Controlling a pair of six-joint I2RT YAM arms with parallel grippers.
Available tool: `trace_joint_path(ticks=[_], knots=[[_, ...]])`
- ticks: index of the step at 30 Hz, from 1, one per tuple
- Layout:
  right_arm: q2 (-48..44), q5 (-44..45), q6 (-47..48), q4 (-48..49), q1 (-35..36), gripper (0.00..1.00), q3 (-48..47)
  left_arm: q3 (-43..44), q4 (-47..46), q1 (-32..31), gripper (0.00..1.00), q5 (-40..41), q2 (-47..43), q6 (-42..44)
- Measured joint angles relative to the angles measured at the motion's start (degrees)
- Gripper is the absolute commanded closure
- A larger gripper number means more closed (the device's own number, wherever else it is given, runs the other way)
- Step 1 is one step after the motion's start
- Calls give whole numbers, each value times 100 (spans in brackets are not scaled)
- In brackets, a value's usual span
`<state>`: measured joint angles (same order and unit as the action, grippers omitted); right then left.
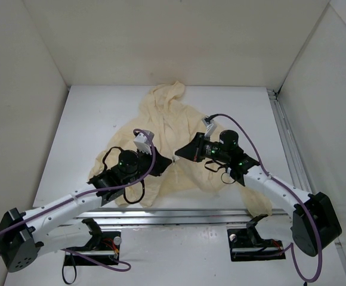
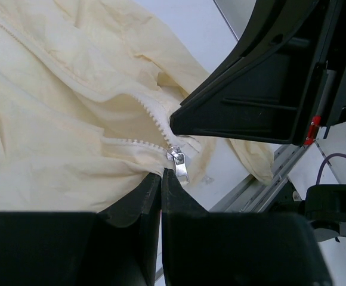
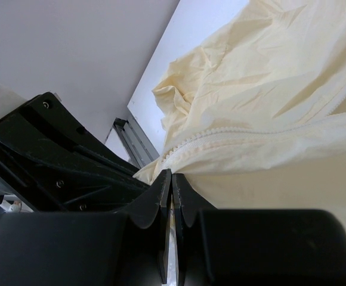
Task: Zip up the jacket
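The pale yellow-cream jacket (image 1: 167, 128) lies front up on the white table, hood at the far end. Its zipper is open along most of its length. In the left wrist view the small metallic pull (image 2: 179, 162) sits at the bottom end of the teeth (image 2: 152, 116). My left gripper (image 2: 162, 173) is shut on the jacket's hem (image 2: 53, 119) just beside the pull. My right gripper (image 3: 172, 176) is shut on the jacket's edge (image 3: 268, 77) right below the zipper teeth (image 3: 221, 136). In the top view the left gripper (image 1: 164, 163) and right gripper (image 1: 181, 154) nearly touch at the lower hem.
An aluminium rail (image 1: 179, 213) runs along the table's near edge and shows in the left wrist view (image 2: 262, 179). Another rail (image 1: 286, 137) runs along the right side. White walls enclose the table on three sides. The right gripper's black body (image 2: 262, 89) hangs close above the pull.
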<state>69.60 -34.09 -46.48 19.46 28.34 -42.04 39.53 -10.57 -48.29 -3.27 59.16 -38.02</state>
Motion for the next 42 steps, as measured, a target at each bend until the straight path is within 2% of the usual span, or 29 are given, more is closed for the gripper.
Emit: trace_joint_path(ticks=[42], knots=[[459,120,660,-787,245,100,-503,-118,-24,0,100,-702,162,337]])
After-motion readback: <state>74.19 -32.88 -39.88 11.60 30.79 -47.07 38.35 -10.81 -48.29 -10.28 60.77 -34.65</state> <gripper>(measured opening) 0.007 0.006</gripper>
